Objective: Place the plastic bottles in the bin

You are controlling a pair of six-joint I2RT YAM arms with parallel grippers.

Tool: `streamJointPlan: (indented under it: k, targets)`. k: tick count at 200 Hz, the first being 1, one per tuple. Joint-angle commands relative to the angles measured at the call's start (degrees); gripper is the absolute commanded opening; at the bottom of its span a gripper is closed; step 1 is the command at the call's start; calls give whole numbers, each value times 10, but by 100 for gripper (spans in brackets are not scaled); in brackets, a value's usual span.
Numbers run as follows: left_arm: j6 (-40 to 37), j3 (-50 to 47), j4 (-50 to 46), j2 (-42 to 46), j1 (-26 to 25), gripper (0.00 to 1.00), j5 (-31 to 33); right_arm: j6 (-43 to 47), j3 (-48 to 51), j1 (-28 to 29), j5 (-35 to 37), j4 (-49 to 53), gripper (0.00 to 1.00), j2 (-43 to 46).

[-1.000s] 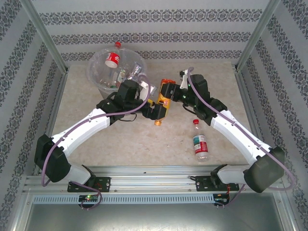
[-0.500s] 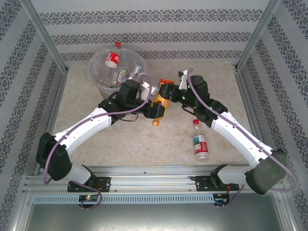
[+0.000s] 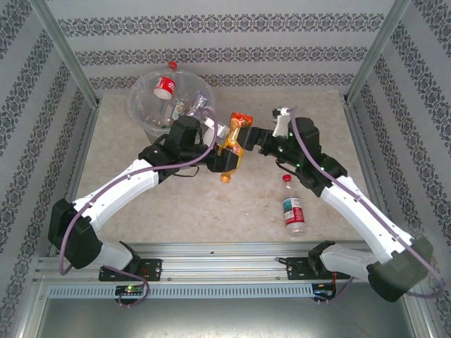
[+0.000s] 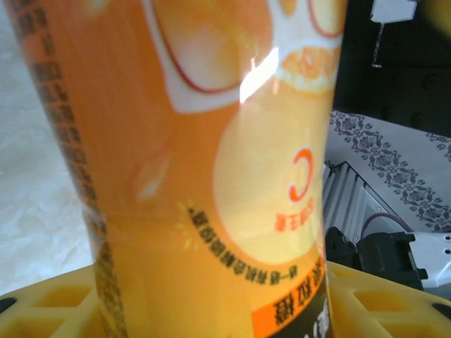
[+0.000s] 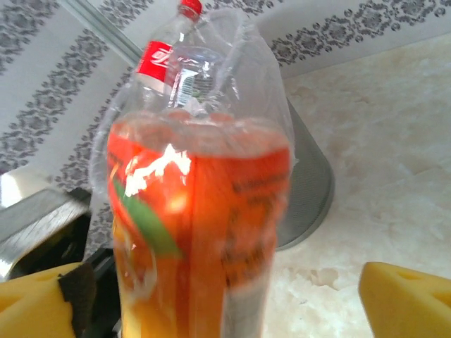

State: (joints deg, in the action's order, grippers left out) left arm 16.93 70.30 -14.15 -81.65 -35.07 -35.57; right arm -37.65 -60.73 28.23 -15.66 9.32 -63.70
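Observation:
An orange-labelled plastic bottle [image 3: 231,144] hangs tilted above the table, cap end down, just right of the bin [image 3: 149,118]. My left gripper [image 3: 225,158] is shut on it; in the left wrist view the bottle [image 4: 211,176] sits between the yellow pads [image 4: 49,303]. My right gripper [image 3: 256,138] stands open just right of the bottle. In the right wrist view the bottle [image 5: 197,239] is in front of my right gripper [image 5: 218,306], clear of both yellow pads [image 5: 405,299]. Another bottle [image 3: 292,210], red-capped, lies on the table by the right arm.
The bin holds several bottles, and a red-labelled one [image 3: 166,84] pokes above its far rim. The grey bin wall [image 5: 310,190] stands behind the held bottle. Metal frame posts and patterned walls close in the table on three sides.
My left gripper has closed on the orange bottle. My right gripper has opened, let go of it and drawn back to the right. The bottle's upper end has swung a little toward the bin.

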Motion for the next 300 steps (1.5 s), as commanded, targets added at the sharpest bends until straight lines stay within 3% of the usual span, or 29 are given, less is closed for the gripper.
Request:
streamJointPlan:
  k: [1, 54, 113, 160, 194, 235, 300]
  targets:
    - [-20, 4, 3, 24, 8, 60, 11, 5, 22, -24, -83, -27, 98, 44]
    - [-57, 43, -60, 30, 13, 62, 52, 80, 19, -36, -126, 32, 98, 134]
    - [-128, 206, -246, 31, 19, 63, 242, 146, -20, -39, -108, 119, 98, 195]
    - [-161, 372, -392, -36, 52, 64, 362, 171, -26, -42, -95, 147, 98, 205]
    - [-181, 468, -465, -106, 83, 64, 413, 184, -27, -43, -84, 161, 98, 206]
    - [-194, 533, -489, -178, 116, 64, 452, 191, -23, -45, -67, 178, 98, 205]
    - [-192, 618, -538, -273, 153, 70, 466, 182, -20, -48, -3, 226, 98, 188]
